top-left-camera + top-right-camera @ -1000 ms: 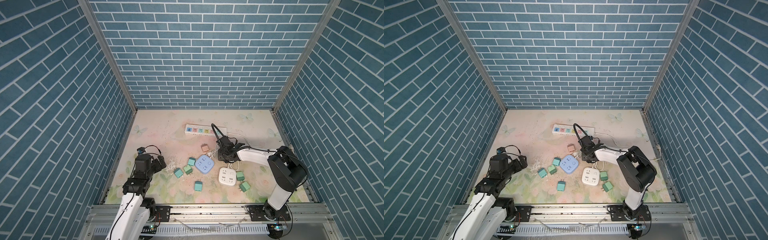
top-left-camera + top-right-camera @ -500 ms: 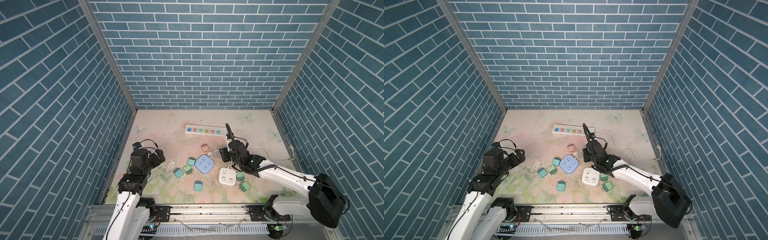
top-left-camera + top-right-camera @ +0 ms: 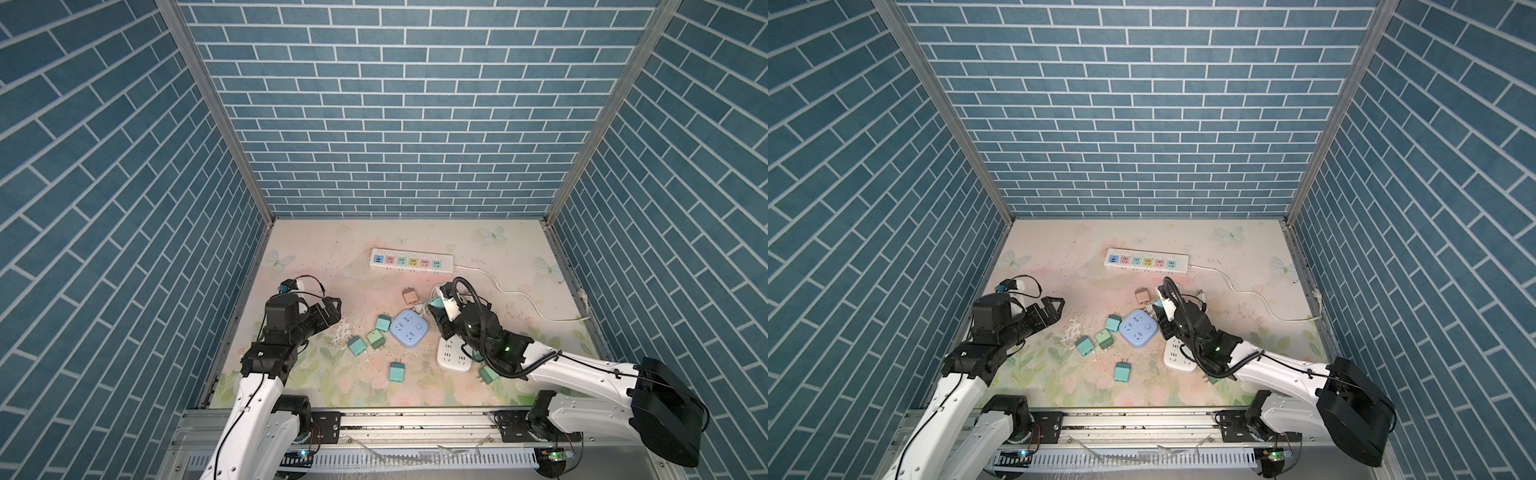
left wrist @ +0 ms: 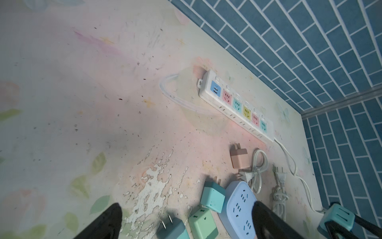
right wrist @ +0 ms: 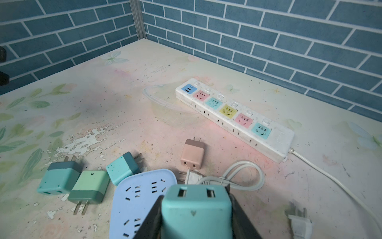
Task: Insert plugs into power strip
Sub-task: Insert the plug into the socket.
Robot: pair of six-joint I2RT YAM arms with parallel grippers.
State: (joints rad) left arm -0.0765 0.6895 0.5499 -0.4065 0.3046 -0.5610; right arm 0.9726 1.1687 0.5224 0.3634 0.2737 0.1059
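Swinging its arm wide, the right gripper keeps a plug pinched aloft, ready for the strip at 11 o'clock; left gripper stays spread.

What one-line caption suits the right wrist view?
Right end effector grips a teal plug, facing the long, empty power strip.

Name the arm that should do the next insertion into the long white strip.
Right. The right gripper holds a teal plug, its camera facing the power strip; the left gripper is open and empty.
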